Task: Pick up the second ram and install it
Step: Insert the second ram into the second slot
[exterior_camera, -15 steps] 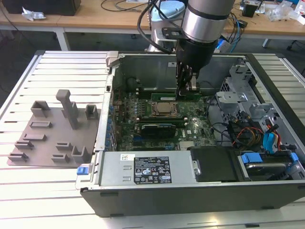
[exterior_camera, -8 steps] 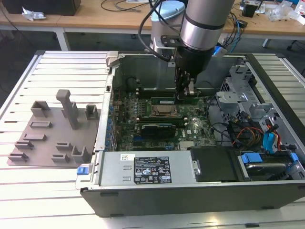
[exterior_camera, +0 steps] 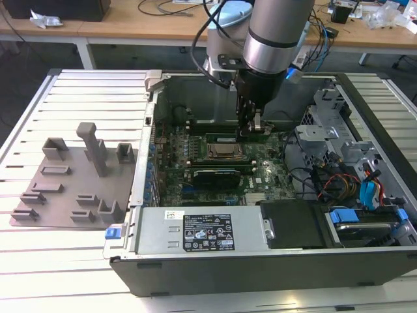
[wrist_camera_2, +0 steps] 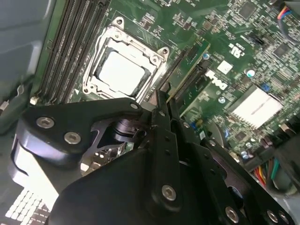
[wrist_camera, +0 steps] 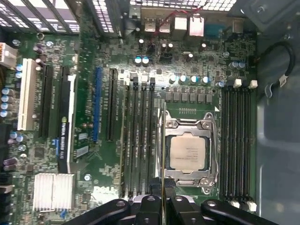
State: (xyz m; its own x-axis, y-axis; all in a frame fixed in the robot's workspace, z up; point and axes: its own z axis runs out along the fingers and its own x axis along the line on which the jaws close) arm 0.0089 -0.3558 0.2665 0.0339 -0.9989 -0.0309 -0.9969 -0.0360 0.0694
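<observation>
The gripper (exterior_camera: 253, 125) pinches the second ram (wrist_camera: 161, 154) edge-on, directly below its fingertips; the stick's long axis runs alongside the CPU socket (wrist_camera: 188, 151), parallel to the neighbouring slots.

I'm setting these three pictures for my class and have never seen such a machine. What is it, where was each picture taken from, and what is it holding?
The exterior view, from a camera off the machine, shows one robot arm reaching down into an open computer case. The case stands on a slatted table, with a grey fixture plate of upright posts on the exterior view's left.

The two wrist views come from cameras that ride on the arm, looking past its hand at the green motherboard.

The hand appears closed on the second ram, a thin green memory stick. It is held just above the board beside the processor socket, near the long black slots.
</observation>
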